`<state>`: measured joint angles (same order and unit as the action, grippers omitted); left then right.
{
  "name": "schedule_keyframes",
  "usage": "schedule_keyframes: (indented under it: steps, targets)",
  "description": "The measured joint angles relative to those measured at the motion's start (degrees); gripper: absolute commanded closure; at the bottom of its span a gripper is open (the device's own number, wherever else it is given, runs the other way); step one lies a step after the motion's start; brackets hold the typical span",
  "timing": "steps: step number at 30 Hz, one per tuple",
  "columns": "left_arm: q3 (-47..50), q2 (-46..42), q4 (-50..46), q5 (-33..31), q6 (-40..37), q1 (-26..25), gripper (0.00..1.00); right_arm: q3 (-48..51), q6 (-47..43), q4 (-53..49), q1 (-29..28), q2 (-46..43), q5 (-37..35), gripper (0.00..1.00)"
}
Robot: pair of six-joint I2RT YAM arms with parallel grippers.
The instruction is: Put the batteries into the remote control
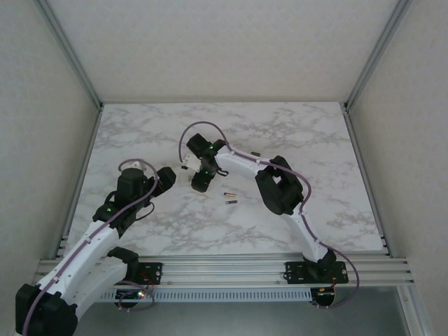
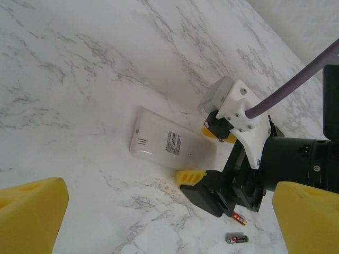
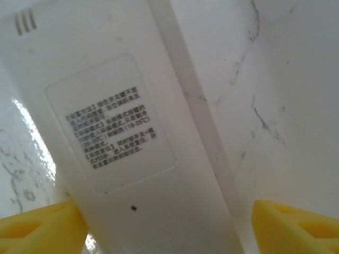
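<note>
Left hand (image 2: pixel 169 222): spread wide, empty, over the counter (image 2: pixel 79 63).
Remote (image 2: pixel 169 144): white, label side up, flat on the counter.
Right hand (image 3: pixel 169 227): open — straddling your remote's end.
Batteries (image 2: pixel 237 239): two, loose — just beside the right hand.

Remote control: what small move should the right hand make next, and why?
Probably close the right hand on the remote control: its open fingers straddle it, one clear of it, the back cover looks shut, and the batteries lie loose nearby.
</note>
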<state>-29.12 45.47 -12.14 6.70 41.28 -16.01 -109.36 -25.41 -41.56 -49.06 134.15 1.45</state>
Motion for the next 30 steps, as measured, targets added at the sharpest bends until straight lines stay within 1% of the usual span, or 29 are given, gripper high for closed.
schedule_keyframes:
  steps: [5,7,10,12,15,18,20,22,24,26,30]
  targets:
    - [0.0,0.11,-0.04,0.07,1.07,0.15,0.01,0.07,-1.36,-0.15,-1.36,-0.17,-1.49,0.54]
    - [0.0,0.37,-0.07,0.24,1.44,0.44,0.02,0.94,-1.44,0.39,-1.36,-0.81,-1.4,0.58]
    - [0.0,0.46,-0.07,0.46,1.92,1.16,0.02,3.61,-0.59,2.51,-1.33,-2.47,-0.22,0.59]
    - [-0.02,0.35,-0.09,1.14,2.32,1.95,0.02,6.69,1.51,4.37,-1.16,-4.66,2.6,0.6]
    - [-0.66,0.37,0.02,3.93,2.99,3.76,0.03,13.44,7.58,8.7,-0.68,-10.1,8.55,0.61]
    - [-2.6,2.01,0.79,9.05,3.54,4.96,0.06,21.03,16.41,15.87,0.04,-17.29,14.71,0.61]
    - [-4.72,4.83,1.64,12.92,3.69,5.03,0.1,24.39,23.1,21.64,0.35,-21.03,18.38,0.61]
    - [-6.29,6.95,2.23,15.61,3.8,5.03,0.16,26.1,28.33,26.43,0.35,-22.73,20.5,0.61]
    - [-7.32,8.22,2.64,17.53,3.72,5.03,0.2,27.61,32.52,30.84,0.0,-23.39,21.77,0.61]
    - [-8.2,9.22,2.78,18.69,3.52,5.03,0.27,29.0,35.71,33.92,-0.59,-23.37,22.43,0.61]
    - [-9.14,11.3,2.49,18.6,2.86,5.03,0.39,30.4,39.74,35.87,-1.86,-23.37,23.54,0.61]
